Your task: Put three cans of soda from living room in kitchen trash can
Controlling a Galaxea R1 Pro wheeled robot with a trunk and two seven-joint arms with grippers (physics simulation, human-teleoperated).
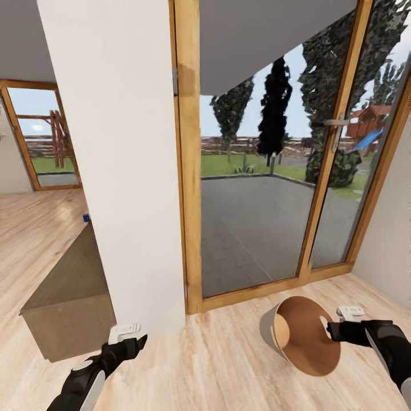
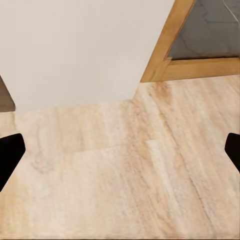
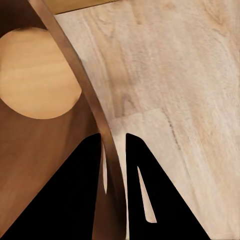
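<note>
Nearest the head camera, 2 black arms reach forward over a pale wood floor (image 1: 217,354). The left gripper (image 1: 135,341) hovers above bare floor just in front of a white wall pillar (image 1: 123,171), its 2 fingers spread wide and holding nothing; in the left wrist view the black fingertips (image 2: 10,155) sit at opposite edges of the picture with only floorboards between them. The right gripper (image 1: 331,331) is clamped on the rim of the tash can (image 1: 299,337), a round tapered bin, grey outside and brown inside, which hangs tilted with its open mouth facing the camera and its oval handle cut-out towards the right. In the right wrist view the 2 black fingers (image 3: 80,200) pinch the thin brown bin wall (image 3: 107,165), 1 finger inside and 1 outside, and the bin's pale round bottom shows on the left. Left of the pillar a low wooden cabinet (image 1: 71,297) stands on the floor. Further back on the left, a small dark blue can of soda (image 1: 86,217) stands past the cabinet's far end. Beyond the bin, a tall glass door (image 1: 274,171) in a wooden frame looks onto a grey patio, lawn and dark trees
</note>
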